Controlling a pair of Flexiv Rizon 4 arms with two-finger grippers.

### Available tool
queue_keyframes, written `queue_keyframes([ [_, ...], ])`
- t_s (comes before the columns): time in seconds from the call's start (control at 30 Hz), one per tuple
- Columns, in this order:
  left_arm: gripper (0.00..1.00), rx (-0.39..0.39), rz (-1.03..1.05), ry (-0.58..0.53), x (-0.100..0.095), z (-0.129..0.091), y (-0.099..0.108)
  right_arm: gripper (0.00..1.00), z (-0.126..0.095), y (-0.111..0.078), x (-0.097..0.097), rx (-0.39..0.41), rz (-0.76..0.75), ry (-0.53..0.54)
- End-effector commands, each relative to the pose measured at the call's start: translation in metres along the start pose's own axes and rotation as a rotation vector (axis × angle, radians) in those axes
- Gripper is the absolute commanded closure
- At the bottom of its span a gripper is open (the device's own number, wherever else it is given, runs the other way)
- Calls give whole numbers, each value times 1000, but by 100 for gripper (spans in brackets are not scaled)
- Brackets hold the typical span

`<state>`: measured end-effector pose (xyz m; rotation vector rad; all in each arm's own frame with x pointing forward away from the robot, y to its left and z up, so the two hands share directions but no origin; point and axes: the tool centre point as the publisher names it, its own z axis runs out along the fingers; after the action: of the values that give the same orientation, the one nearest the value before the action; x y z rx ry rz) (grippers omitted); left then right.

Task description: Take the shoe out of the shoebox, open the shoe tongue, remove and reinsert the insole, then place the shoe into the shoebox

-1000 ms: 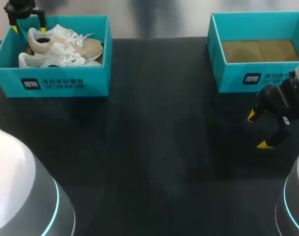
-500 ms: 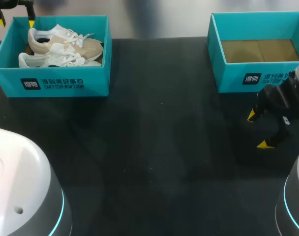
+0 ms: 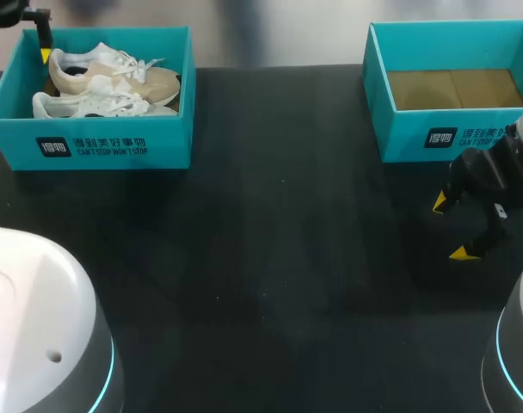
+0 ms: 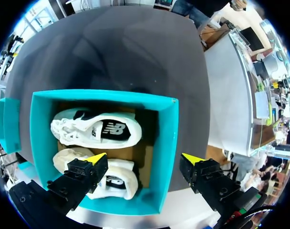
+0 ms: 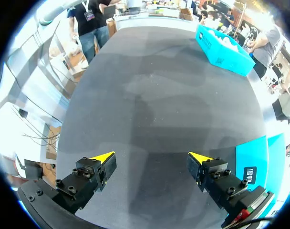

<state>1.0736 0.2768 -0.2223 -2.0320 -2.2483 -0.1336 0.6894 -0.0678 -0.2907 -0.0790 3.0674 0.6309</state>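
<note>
My left gripper [image 3: 17,53] has slid back off the shoes, fingers wide and empty. One finger hangs over a shoe [image 4: 117,180], the other outside the shoebox [image 4: 167,143]. I'd recentre to straddle the heel before descending.

My left gripper [image 3: 17,54] is mostly cut off at the head view's corner. In the wrist view, its finger [image 4: 80,174] hides part of one shoe [image 4: 121,179] from me.
</note>
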Motion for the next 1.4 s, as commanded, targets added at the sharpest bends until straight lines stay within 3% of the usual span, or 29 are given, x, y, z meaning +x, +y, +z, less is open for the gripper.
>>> queue_keyframes([
  [0.03, 0, -76, 0, 0, 0, -1, -10, 0, 0, 1, 0, 3, 1, 0],
  [0.2, 0, -51, 10, -13, 2, -3, -24, 0, 0, 1, 0, 3, 1, 0],
  [0.47, 0, -37, 40, -26, 1, 25, -38, 0, 0, 1, 0, 3, 1, 0],
  [1.4, 0, 13, 5, -43, -15, 92, -20, 0, 0, 1, 0, 3, 1, 0],
])
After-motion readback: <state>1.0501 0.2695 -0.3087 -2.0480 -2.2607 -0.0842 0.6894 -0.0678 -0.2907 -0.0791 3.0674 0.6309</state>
